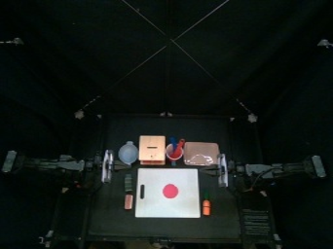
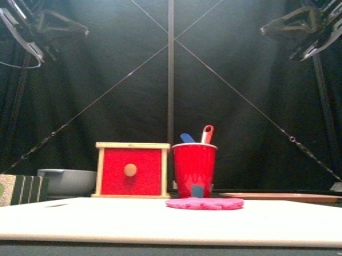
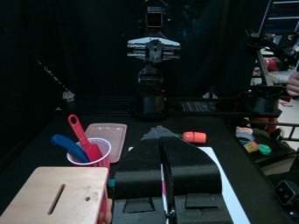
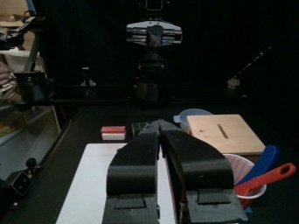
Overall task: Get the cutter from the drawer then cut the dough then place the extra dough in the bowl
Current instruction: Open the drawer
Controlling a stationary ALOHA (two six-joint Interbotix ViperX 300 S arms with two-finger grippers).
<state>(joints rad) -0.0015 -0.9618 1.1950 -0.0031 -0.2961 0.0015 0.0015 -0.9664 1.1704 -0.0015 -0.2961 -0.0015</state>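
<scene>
Drawer job first: wooden box (image 1: 152, 148) sits mid-frame from above, its red drawer front (image 2: 114, 158) closed, so the cutter's presumably inside, unseen. Left gripper (image 3: 160, 136) and right gripper (image 4: 160, 129) are both pinched closed on nothing, parked left and right of the white board (image 1: 147, 209). I'd spread one, catch the knob (image 2: 130, 170) squarely and pull straight while the other steadies the box. Dough (image 1: 169, 190) waits on the board, lower centre.

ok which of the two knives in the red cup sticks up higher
The red knife: in the front view its handle rises well above the blue knife, which only just clears the rim of the red cup.
</scene>
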